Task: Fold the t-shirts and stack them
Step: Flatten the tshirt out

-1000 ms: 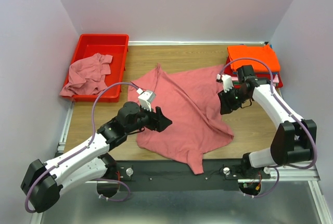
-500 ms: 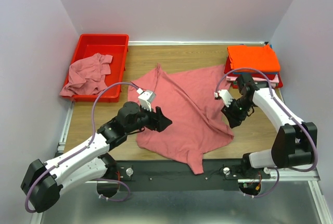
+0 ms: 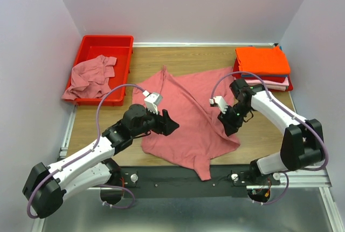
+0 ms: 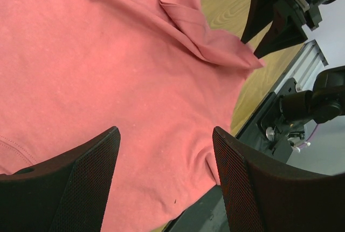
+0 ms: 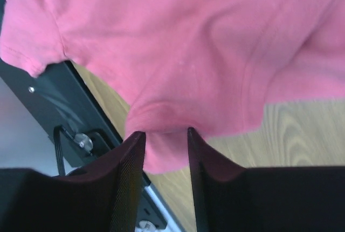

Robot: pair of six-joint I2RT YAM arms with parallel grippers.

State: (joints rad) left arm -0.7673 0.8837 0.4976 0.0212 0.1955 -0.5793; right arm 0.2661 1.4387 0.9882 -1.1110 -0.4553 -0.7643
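Right wrist, right gripper (image 5: pixel 164 135) pinching t-shirt (image 5: pixel 188 43) (rose-pink)

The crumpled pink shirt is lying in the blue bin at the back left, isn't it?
Not blue. The bin is red. The top external view shows the crumpled pink shirt lying in it at the back left.

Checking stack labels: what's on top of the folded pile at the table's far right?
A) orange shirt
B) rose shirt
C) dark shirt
A: the orange shirt lies flat on top, with a pale pink layer showing under its near edge.
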